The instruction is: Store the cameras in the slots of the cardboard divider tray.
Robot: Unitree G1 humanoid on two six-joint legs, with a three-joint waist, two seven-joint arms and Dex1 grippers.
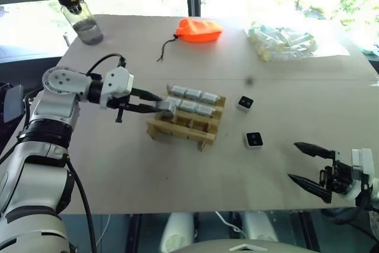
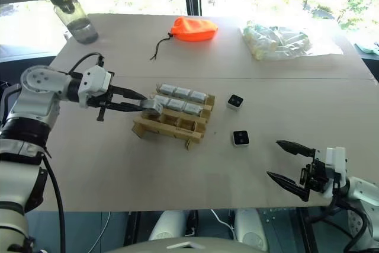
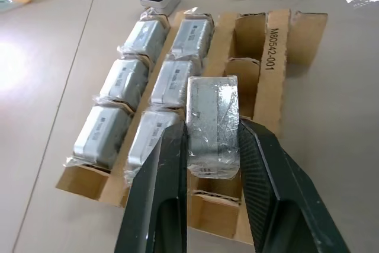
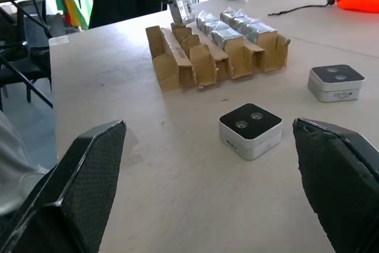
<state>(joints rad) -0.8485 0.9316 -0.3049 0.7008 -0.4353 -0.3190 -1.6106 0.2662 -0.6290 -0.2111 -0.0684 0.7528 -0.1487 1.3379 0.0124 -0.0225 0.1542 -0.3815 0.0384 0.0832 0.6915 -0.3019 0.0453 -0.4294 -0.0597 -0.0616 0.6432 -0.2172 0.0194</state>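
- My left gripper (image 3: 212, 146) is clamped on a plastic-wrapped camera (image 3: 212, 124), holding it over the cardboard divider tray (image 1: 177, 128) at the tray's left end, above the near row.
- The tray sits near the middle of the table (image 1: 148, 176). Its far row holds three wrapped cameras (image 1: 193, 93), side by side, each in its own slot.
- The middle row holds more wrapped cameras (image 1: 196, 108); in the left wrist view three show in that row, with the gripped one over the near row beside them.
- The near row (image 4: 177, 63), the one closest to me, stands with bare cardboard slots.
- Two unwrapped cameras lie loose on the table to the right of the tray, black lens faces up: one (image 1: 245, 103) just off the tray's far right corner, the other (image 1: 254, 140) nearer to me.
- My right gripper (image 1: 308, 167) hangs wide open and holding nothing at the table's near right edge, well apart from both loose cameras.
- At the far side of the table rest an orange pouch (image 1: 198, 29), a clear bag of pale items (image 1: 281, 42) and a water bottle (image 1: 80, 14).
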